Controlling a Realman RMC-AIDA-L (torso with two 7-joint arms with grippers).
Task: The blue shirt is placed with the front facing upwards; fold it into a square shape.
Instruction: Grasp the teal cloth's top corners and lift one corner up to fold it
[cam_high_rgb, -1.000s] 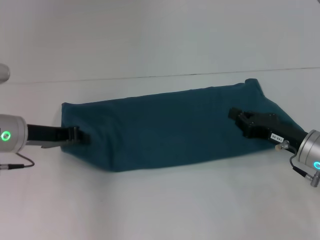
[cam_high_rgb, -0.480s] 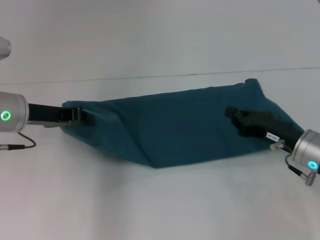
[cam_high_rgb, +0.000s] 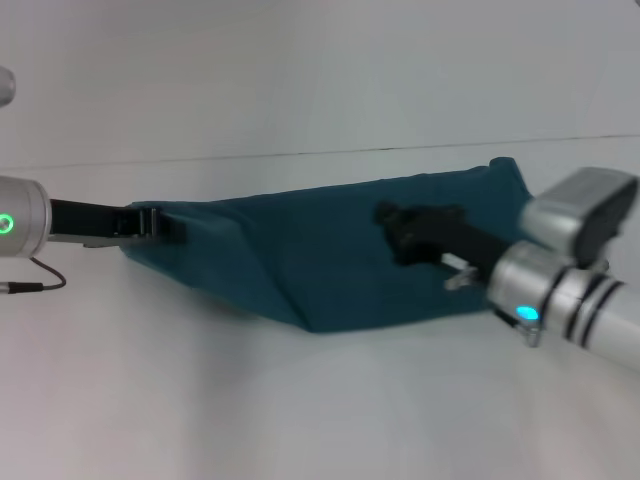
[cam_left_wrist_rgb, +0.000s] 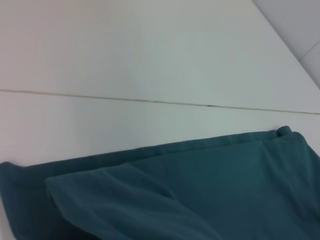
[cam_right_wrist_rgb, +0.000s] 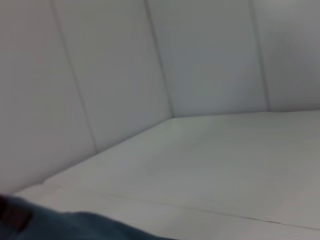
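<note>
The blue shirt (cam_high_rgb: 330, 250) lies as a long folded band across the white table (cam_high_rgb: 300, 410), with no print showing. My left gripper (cam_high_rgb: 168, 225) is shut on the band's left end and holds it raised off the table. My right gripper (cam_high_rgb: 395, 230) hovers over the right half of the band, its arm lifted and turned. The left wrist view shows the shirt (cam_left_wrist_rgb: 200, 190) with a fold of cloth laid over it. Only a strip of the shirt (cam_right_wrist_rgb: 75, 225) appears in the right wrist view.
A thin seam (cam_high_rgb: 320, 153) runs across the table behind the shirt. White walls (cam_right_wrist_rgb: 150, 65) rise at the back. A cable (cam_high_rgb: 35, 285) hangs under my left wrist.
My left gripper rose and drew the shirt's left end up, so the near left corner shifted right. My right gripper swung left over the cloth, its arm lifting and rotating.
</note>
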